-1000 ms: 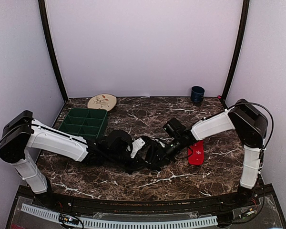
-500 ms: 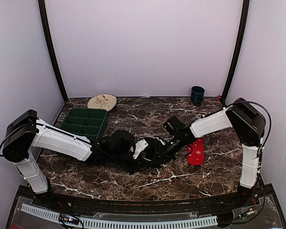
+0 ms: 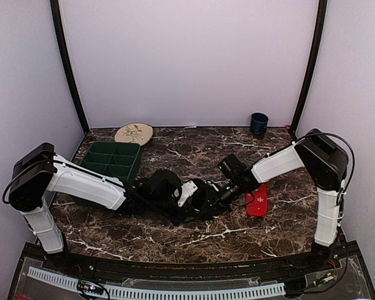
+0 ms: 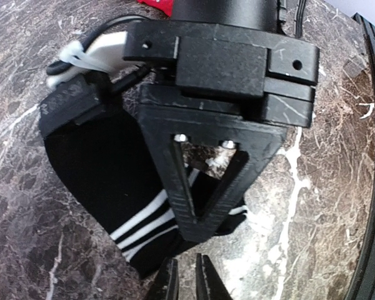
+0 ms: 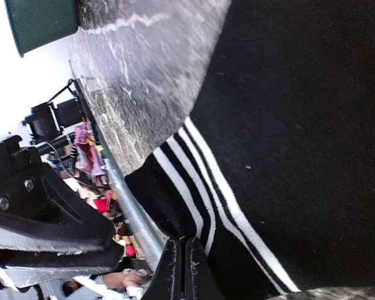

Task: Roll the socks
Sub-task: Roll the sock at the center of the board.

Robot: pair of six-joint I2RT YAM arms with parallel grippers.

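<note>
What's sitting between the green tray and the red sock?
The top view shows the left gripper and right gripper meeting there, at a black sock.

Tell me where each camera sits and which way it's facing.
Top external: above and behind the bases, looking down on the table; left arm and right arm reach inward, red sock beside them.
Left wrist: looks down past the left gripper at the black sock; the right gripper is over its striped cuff.
Right wrist: looks past its own shut fingertips at that cuff; the left gripper shows lower left.
Shared: both wrist views show the cuff and the opposite gripper.
</note>
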